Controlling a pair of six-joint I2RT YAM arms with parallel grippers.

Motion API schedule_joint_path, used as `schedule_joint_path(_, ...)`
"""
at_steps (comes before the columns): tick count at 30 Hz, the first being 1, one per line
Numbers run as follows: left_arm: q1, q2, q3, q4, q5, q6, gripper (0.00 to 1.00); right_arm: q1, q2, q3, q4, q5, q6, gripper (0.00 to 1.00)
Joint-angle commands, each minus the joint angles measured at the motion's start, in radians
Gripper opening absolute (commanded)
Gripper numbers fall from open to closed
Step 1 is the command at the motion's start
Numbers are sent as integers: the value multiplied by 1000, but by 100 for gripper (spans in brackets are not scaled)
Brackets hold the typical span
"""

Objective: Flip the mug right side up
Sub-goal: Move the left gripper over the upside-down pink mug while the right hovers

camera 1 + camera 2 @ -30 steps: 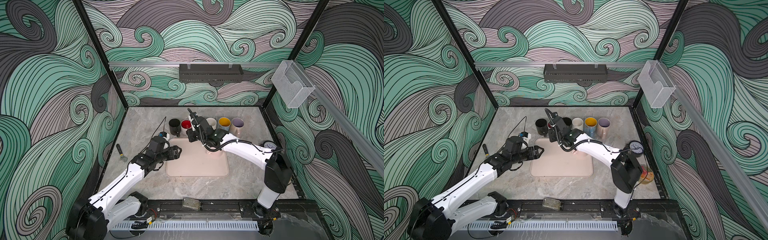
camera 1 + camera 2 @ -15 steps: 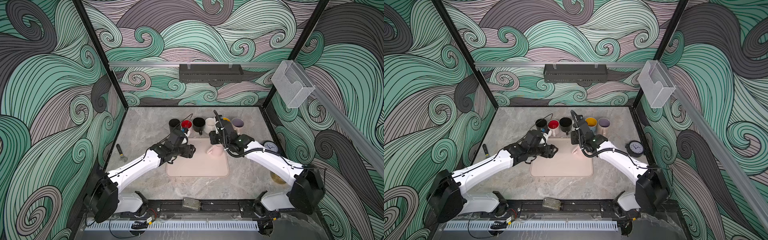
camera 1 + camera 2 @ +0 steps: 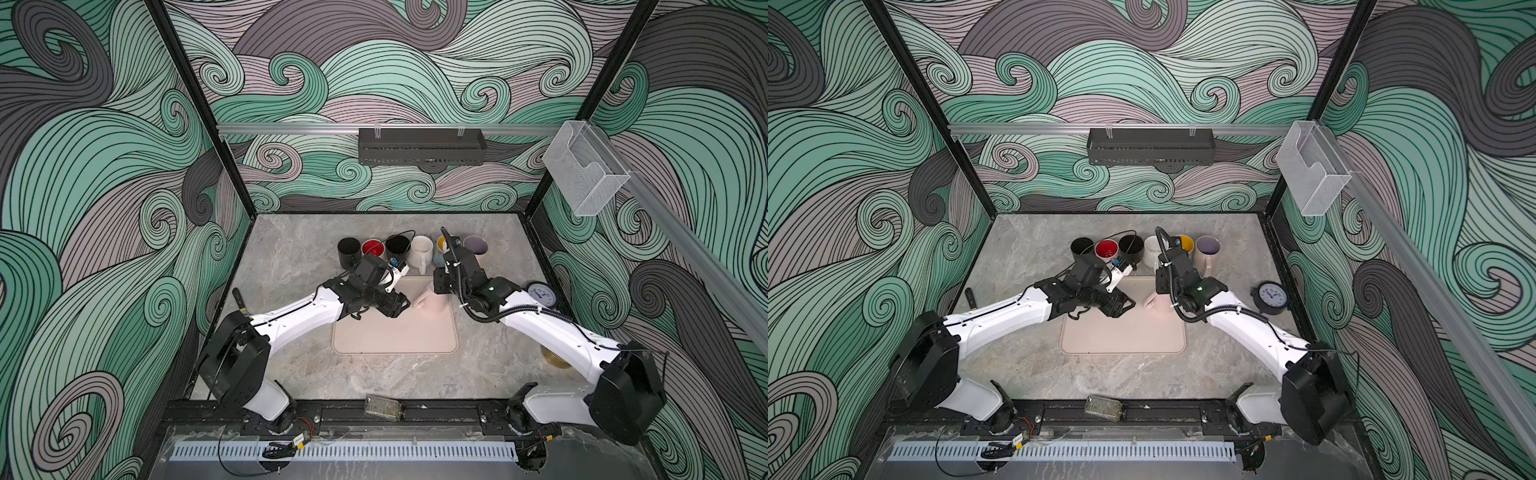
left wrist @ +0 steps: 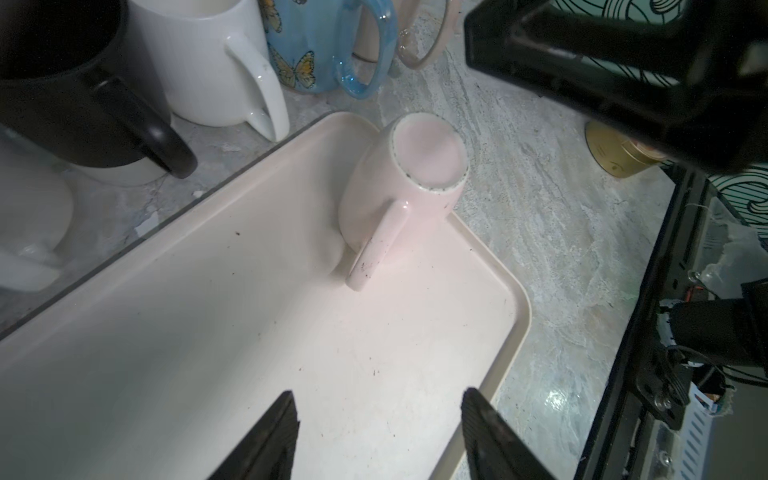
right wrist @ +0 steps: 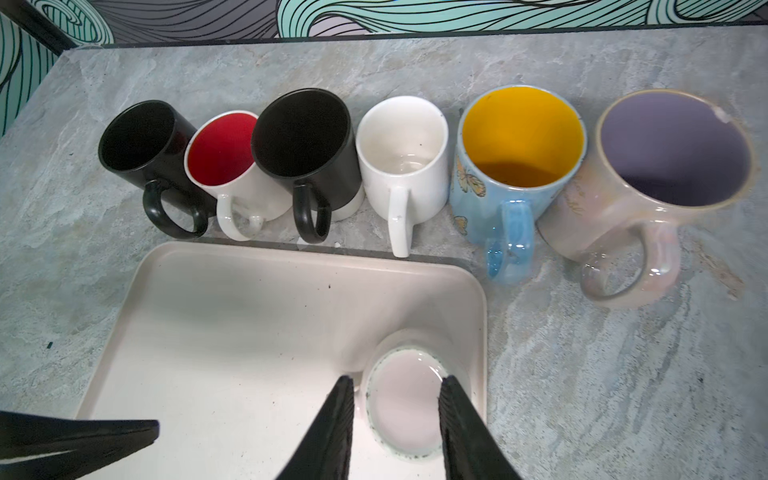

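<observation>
The pink mug (image 3: pixel 433 302) stands upside down, with its flat bottom facing up. It sits in the upper right corner of the tray (image 3: pixel 395 336), near the middle of both top views. The tray lies on the grey surface (image 3: pixel 291 266).

The right tool (image 5: pixel 398 380) hangs just above the mug. Its two black fingers are a little way apart and hold nothing. In the left wrist view no finger touches the mug (image 4: pixel 399 187).

The left tool (image 4: pixel 377 395) is low over the tray, to the left of the mug in both top views. Its fingers are spread wide and empty. The mug's handle points toward it.

Behind the tray, higher in the frame, a row of upright mugs (image 5: pixel 401 162) stands.
</observation>
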Motion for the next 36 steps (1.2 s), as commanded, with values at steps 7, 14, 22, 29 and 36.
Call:
schedule_joint_path(7, -7, 171, 165, 25, 104, 83, 57, -18, -32, -23, -2, 45, -10, 36)
schedule_joint_path(14, -9, 248, 210, 22, 108, 90, 59, -21, -35, -39, 17, 41, -10, 36)
schedule_joint_path(22, -16, 304, 268, 3, 133, 94, 61, -24, -16, -53, 51, 38, -12, 36)
schedule_joint_path(29, -25, 341, 290, 19, 129, 83, 62, -24, -17, -54, 44, 41, -23, 35)
schedule_joint_path(36, -36, 385, 309, 32, 149, 54, 62, -25, -37, -60, 28, 78, -40, 35)
